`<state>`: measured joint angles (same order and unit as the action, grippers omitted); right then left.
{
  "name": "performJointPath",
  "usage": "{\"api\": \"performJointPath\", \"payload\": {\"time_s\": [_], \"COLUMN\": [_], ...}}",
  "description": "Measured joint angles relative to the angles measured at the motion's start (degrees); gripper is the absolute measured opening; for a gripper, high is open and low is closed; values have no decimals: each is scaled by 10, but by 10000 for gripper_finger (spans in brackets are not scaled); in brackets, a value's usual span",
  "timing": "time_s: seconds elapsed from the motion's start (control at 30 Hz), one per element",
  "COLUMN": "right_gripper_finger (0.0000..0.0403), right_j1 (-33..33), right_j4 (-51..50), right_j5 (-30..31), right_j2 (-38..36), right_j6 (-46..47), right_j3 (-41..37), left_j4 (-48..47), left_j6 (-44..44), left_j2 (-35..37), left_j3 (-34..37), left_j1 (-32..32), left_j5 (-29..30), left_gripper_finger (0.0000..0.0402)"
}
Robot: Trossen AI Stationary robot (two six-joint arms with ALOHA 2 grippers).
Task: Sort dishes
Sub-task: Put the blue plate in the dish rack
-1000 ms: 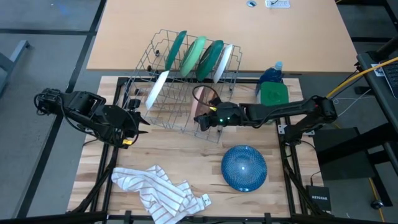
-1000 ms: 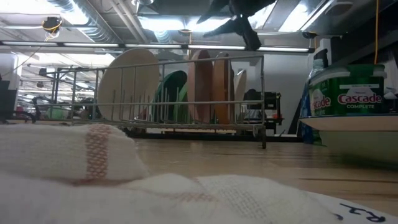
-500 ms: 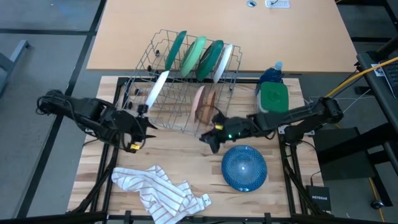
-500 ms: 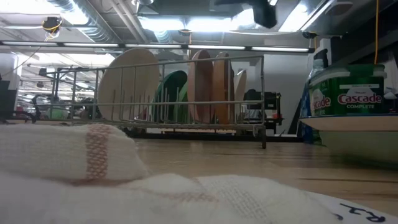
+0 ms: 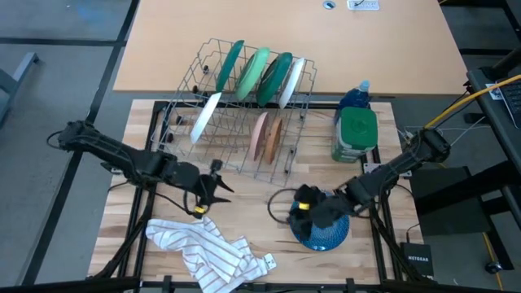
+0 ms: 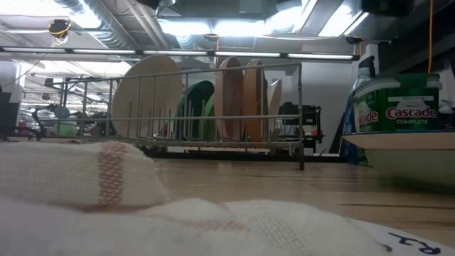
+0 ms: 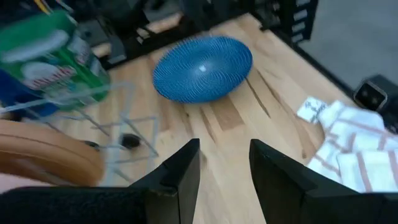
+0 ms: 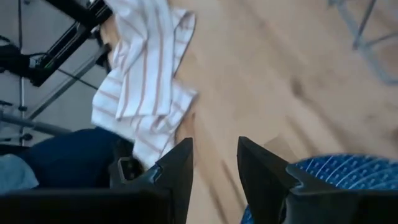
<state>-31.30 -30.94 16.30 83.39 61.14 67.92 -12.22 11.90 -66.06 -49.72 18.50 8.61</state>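
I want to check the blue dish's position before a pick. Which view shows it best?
The left wrist view: the blue dish shows whole, right side up on the wood. In the high view the right gripper covers part of it. The right wrist view catches only an edge. The low view does not clearly show it.

From overhead we look straight down on the whole wooden table; from its surface we look level across it — both views share the wire dish rack. Both wrist views, close in, share the round blue ribbed bowl.
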Motion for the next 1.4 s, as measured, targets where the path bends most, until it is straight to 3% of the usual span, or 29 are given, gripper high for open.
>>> {"api": "performJointPath", "payload": {"time_s": [0.27, 0.37, 0.47, 0.7, 0.8, 0.93, 1.1, 1.4], "right_gripper_finger": [127, 127, 127, 127, 127, 127, 127, 127], "right_j1": [-43, -44, -44, -46, -52, -60, -58, -58], "right_j4": [-1, 0, 4, -43, -93, -171, -249, -263], "right_j5": [52, 42, -4, -172, -205, -211, -178, -159], "right_j2": [11, 30, 56, 100, 108, 111, 114, 168], "right_j6": [76, 132, 204, 282, 289, 289, 300, 299], "right_j3": [-1, -1, -1, -1, -1, -1, -1, -1], "left_j4": [68, 113, 163, 310, 364, 399, 430, 525], "left_j6": [28, 50, 42, -139, -212, -301, -384, -558], "left_j2": [-120, -168, -212, -295, -324, -354, -385, -443], "left_j3": [6, 6, 6, 6, 6, 6, 6, 4], "left_j1": [0, 3, 7, 7, 7, 7, 7, 6], "left_j5": [-11, -11, -11, -13, -12, -15, -16, -14], "left_gripper_finger": [129, 129, 129, 129, 129, 129, 129, 129]}}
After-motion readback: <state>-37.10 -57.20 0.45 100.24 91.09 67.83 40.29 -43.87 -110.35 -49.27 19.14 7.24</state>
